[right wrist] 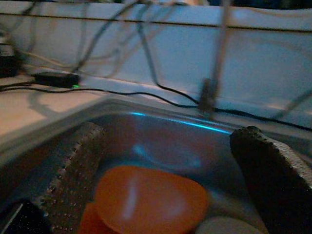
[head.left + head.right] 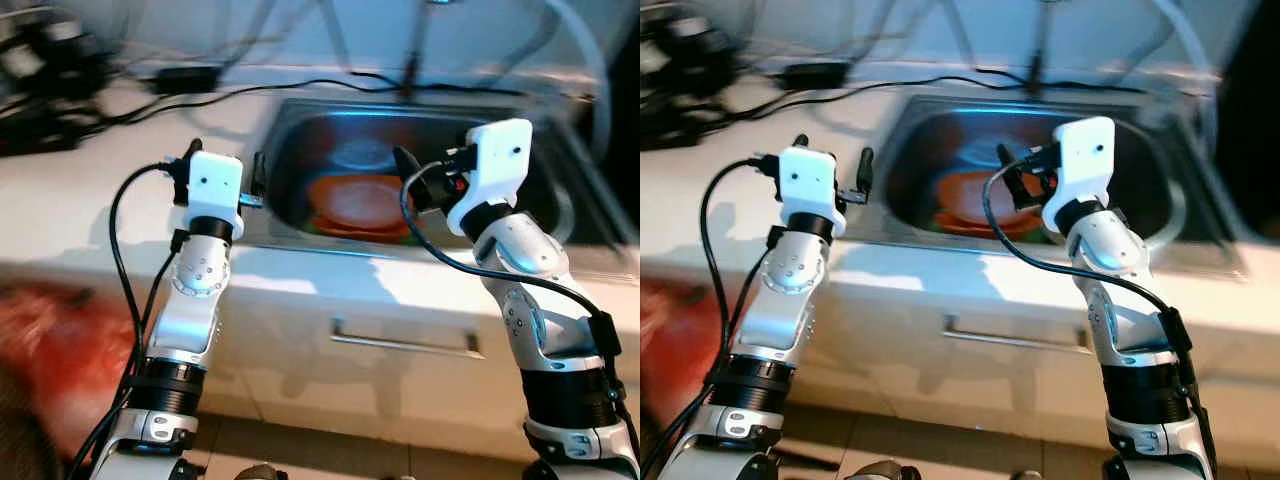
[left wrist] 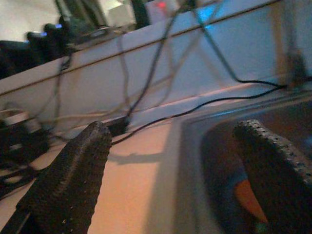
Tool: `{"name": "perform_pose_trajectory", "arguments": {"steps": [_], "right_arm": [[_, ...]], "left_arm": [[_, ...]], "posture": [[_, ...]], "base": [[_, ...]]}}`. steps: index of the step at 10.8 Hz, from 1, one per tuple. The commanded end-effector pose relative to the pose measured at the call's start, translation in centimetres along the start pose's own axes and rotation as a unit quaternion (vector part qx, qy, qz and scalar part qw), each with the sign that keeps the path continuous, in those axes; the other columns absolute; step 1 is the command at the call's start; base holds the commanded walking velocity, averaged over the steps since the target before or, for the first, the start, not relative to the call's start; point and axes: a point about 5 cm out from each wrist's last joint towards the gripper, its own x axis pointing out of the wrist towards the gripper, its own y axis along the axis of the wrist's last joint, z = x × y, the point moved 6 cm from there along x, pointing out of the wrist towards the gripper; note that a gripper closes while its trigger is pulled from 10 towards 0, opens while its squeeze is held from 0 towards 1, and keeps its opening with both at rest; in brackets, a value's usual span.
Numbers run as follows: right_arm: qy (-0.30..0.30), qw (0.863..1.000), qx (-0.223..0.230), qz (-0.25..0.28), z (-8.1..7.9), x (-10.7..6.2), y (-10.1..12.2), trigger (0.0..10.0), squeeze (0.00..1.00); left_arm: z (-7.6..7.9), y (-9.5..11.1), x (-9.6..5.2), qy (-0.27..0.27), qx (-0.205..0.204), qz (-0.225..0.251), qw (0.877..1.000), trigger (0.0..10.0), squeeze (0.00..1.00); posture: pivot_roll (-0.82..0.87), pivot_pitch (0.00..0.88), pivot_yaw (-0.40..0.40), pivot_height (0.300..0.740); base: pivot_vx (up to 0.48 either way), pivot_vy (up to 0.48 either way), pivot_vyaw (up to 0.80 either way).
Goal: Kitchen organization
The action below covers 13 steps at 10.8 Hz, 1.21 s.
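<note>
1. The left gripper (image 2: 225, 160) was seen raised over the white counter (image 2: 90, 200) at the sink's nine o'clock edge. Its jaws were spread wide and nothing was held between them.
2. The steel sink (image 2: 290, 125) was set into the counter, and an orange plate (image 2: 360, 200) lay flat on its floor, near the middle. A second orange piece appeared to lie under it, and something green showed at its six o'clock edge; what these were could not be told.
3. In the right wrist view a pale rounded object (image 1: 224, 226) was glimpsed just beside the plate, too cropped to be named.
4. The right gripper (image 2: 412, 175) was held above the plate's three o'clock side, jaws wide apart and empty.
5. The step was judged to be a reach for the plate. It would be best done by lowering the right gripper steeply, one finger slid under the rim, since a flat plate offers little to pinch.
6. The sink wall should be kept clear of during the descent.
</note>
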Motion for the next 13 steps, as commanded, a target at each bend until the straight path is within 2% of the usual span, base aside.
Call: {"name": "perform_pose_trajectory", "arguments": {"steps": [1,5,11,13], "right_arm": [[-0.006,1.0,0.005,0.01,0.37,-0.22,0.28,10.0,0.0],[-0.006,1.0,0.006,0.01,0.41,-0.37,0.3,10.0,0.0],[-0.006,1.0,0.008,0.01,0.3,-0.42,0.37,10.0,0.0],[-0.005,1.0,0.008,0.01,0.25,-0.46,0.37,10.0,0.0]], "left_arm": [[0.04,-0.28,-0.37,-0.01,-0.002,-0.01,1.0,10.0,0.0],[0.64,-0.09,-0.41,-0.014,-0.017,-0.018,1.0,10.0,0.0],[0.65,-0.64,-0.28,-0.014,-0.014,-0.033,0.999,10.0,0.0],[0.7,-0.63,-0.17,-0.014,-0.015,-0.034,0.999,10.0,0.0]], "posture": [[0.01,0.0,0.06,0.74],[0.01,0.0,0.06,0.74],[0.0,0.0,0.072,0.74],[0.0,0.0,0.074,0.74]], "base": [[0.0,0.0,0.0],[0.0,0.0,0.0],[0.0,0.0,0.0],[-0.272,0.0,0.0]]}}
